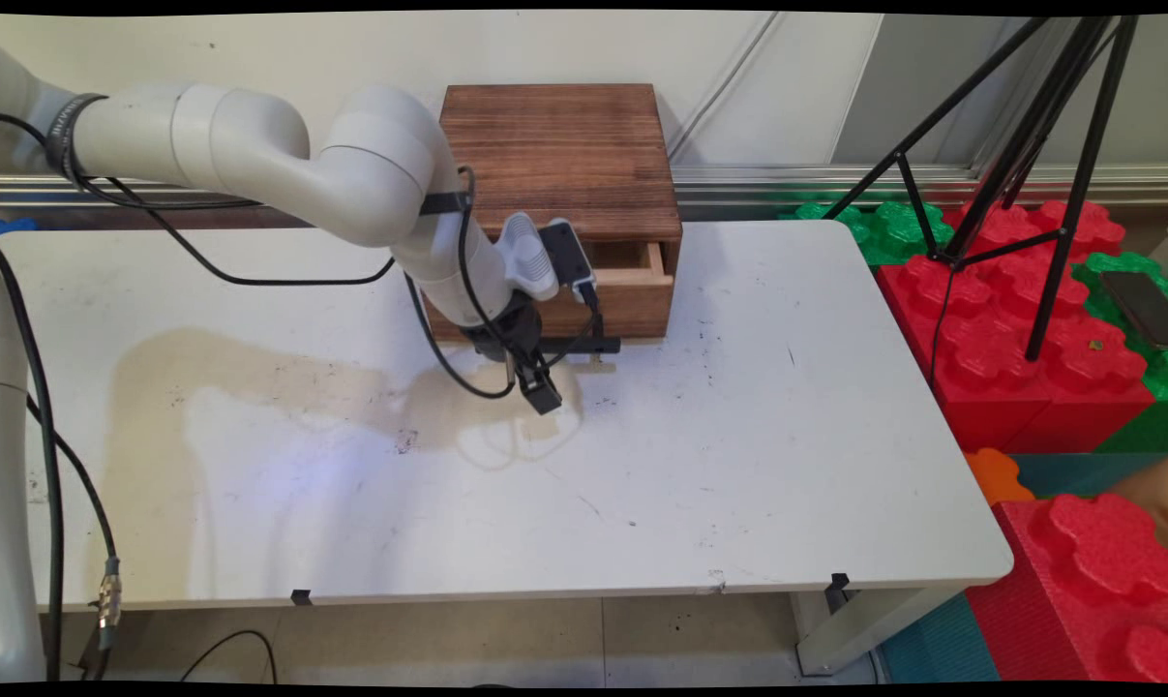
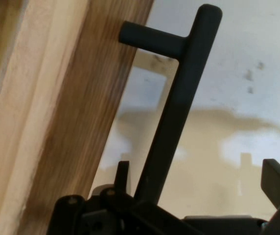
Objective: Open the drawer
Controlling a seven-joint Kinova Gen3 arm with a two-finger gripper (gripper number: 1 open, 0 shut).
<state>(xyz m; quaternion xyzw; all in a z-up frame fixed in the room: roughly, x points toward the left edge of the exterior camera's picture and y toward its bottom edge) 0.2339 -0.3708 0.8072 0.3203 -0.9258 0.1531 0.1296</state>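
1. The white arm (image 1: pixel 254 155) is reaching in from the left across the white table (image 1: pixel 758 465), angling down toward the front of a wooden box (image 1: pixel 564 155).
2. The box is sitting at the table's far edge against the wall; its drawer (image 1: pixel 632 281) is standing partly pulled out, with the pale inner rim showing.
3. The black gripper (image 1: pixel 537 379) is hanging low just over the tabletop, right in front of the drawer face.
4. In the hand view, the gripper (image 2: pixel 198 188) is showing its fingers spread apart, one thin tip at left (image 2: pixel 122 172) and one at right (image 2: pixel 277 178).
5. The black bar handle (image 2: pixel 179 105) of the drawer is running between the fingers, nearer the left one; contact cannot be told.
6. The handle's post is joining the dark wooden drawer front (image 2: pixel 81 122) at the upper left.
7. Red and green foam blocks (image 1: pixel 1029 339) and a black tripod (image 1: pixel 1029 145) are standing off the table's right side.
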